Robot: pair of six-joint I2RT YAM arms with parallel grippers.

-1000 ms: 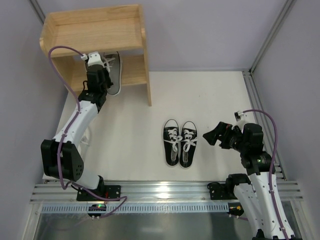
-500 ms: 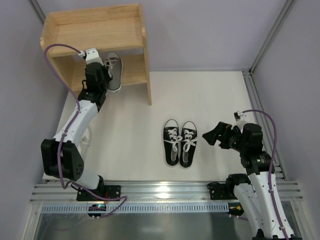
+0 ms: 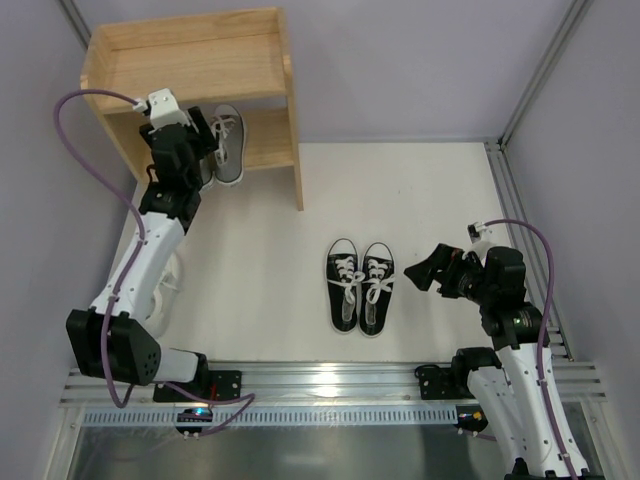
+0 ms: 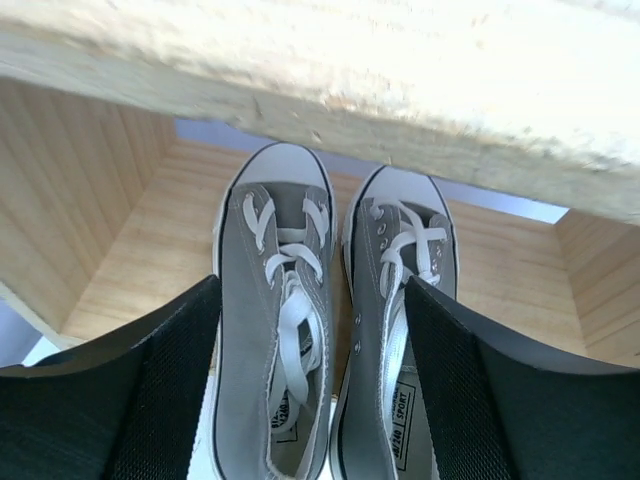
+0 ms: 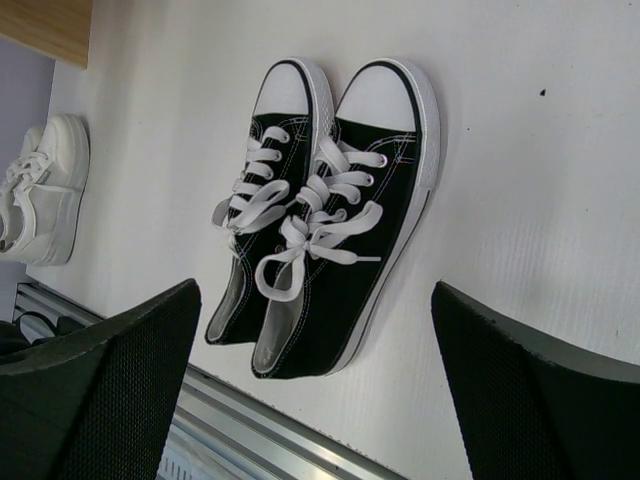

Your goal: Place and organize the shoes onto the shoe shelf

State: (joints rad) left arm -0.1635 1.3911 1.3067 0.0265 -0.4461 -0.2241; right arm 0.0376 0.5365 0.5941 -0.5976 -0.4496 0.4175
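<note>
The grey shoes (image 4: 330, 330) stand side by side on the lower tier of the wooden shoe shelf (image 4: 120, 250), toes towards the back. My left gripper (image 4: 315, 400) is open. From above, the left gripper (image 3: 200, 142) sits at the shelf (image 3: 190, 60) front beside the grey pair (image 3: 228, 145). The black shoes (image 3: 360, 285) rest on the table. My right gripper (image 3: 420, 270) hovers open to their right, empty. In the right wrist view the black pair (image 5: 320, 210) lies ahead of the right gripper (image 5: 315, 400).
White shoes (image 5: 45, 190) sit on the table near the left arm, mostly hidden under it from above (image 3: 168, 283). An aluminium rail (image 3: 330, 380) runs along the near table edge. Walls close in on the left, back and right.
My left gripper has gone from shut to open, letting go of the grey shoes on the lower tier. Its wrist has shifted left. The right arm has not moved.
</note>
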